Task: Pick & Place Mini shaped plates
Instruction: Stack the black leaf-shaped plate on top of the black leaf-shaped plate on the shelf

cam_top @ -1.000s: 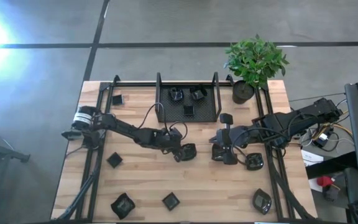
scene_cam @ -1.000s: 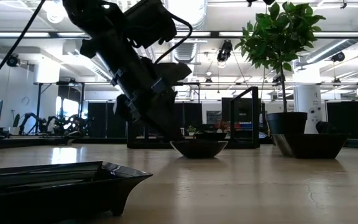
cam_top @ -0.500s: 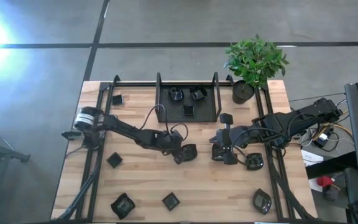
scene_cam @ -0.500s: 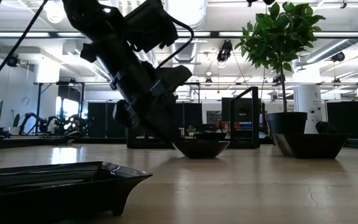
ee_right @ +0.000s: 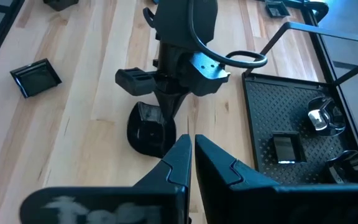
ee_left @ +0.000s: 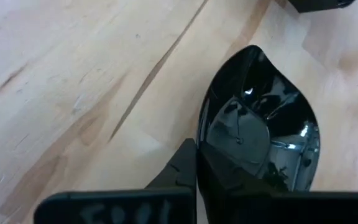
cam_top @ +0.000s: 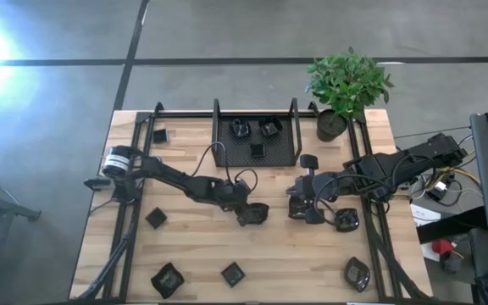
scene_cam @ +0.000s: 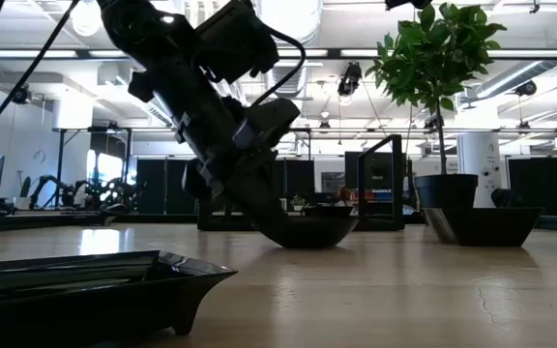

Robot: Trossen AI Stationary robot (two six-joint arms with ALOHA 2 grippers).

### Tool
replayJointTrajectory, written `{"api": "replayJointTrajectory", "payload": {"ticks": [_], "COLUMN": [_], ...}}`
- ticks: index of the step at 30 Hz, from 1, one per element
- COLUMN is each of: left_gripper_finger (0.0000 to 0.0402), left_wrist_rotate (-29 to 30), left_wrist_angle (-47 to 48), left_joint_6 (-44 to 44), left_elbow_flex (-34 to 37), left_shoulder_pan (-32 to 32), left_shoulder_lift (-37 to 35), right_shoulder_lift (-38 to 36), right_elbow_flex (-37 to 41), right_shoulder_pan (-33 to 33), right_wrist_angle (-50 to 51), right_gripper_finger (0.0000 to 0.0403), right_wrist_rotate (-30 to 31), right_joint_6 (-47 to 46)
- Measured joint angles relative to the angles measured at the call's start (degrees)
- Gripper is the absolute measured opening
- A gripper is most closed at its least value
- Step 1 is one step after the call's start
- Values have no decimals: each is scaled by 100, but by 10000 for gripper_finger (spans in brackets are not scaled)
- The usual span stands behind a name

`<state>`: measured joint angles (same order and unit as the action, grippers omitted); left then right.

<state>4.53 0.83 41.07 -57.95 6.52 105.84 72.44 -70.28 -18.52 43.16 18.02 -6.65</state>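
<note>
A leaf-shaped glossy black mini plate point(cam_top: 258, 212) sits near the table's middle and also shows in the left wrist view point(ee_left: 260, 130) and the low view point(scene_cam: 309, 230). My left gripper point(cam_top: 246, 213) is shut on its rim. My right gripper point(cam_top: 305, 210) is shut, close to the plate's right, and holds nothing; its closed fingers point(ee_right: 191, 163) point toward the left gripper point(ee_right: 166, 112). Other mini plates lie loose: one by the right gripper point(cam_top: 346, 220), several along the near edge point(cam_top: 233, 273). Three lie in the mesh tray point(cam_top: 257, 142). My left gripper pinches the leaf-shaped plate by the rim of its broad end point(ee_left: 201, 155), the end opposite its pointed tip point(ee_left: 253, 51). One finger point(ee_left: 178, 171) is outside the wall; the other is lost against the dark inside. The fingers slant down from the table's left. The plate's underside point(scene_cam: 307, 244) is on the table.
The black mesh tray point(cam_top: 227, 157) stands at the far edge, with a potted plant point(cam_top: 330, 125) to its right. Small plates also lie at the far left point(cam_top: 159, 134) and the left side point(cam_top: 155, 218). A plate point(scene_cam: 95, 285) sits close before the low camera.
My left gripper has moved a little toward the table's near edge and closed on the plate. The leaf-shaped plate has shifted with it toward the near edge and shows larger in the low view. The right arm has kept still.
</note>
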Motion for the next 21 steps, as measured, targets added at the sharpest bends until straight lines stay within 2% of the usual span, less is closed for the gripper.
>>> {"api": "replayJointTrajectory", "payload": {"ticks": [5, 12, 21], "left_gripper_finger": [1, 0, 0], "left_wrist_rotate": [-39, -36, 196], "left_wrist_angle": [38, 663, 2338], "left_joint_6": [-43, -260, -1303], "left_elbow_flex": [-7, -307, -1212], "left_shoulder_pan": [-35, -240, -967], "left_shoulder_lift": [-159, -687, -1411], "right_shoulder_lift": [0, 0, 0], "right_elbow_flex": [0, 0, 0], "right_shoulder_pan": [0, 1, 0], "right_wrist_angle": [1, -5, -5], "right_gripper_finger": [18, 18, 18], "right_wrist_rotate": [2, 4, 4], "right_joint_6": [15, -71, -89]}}
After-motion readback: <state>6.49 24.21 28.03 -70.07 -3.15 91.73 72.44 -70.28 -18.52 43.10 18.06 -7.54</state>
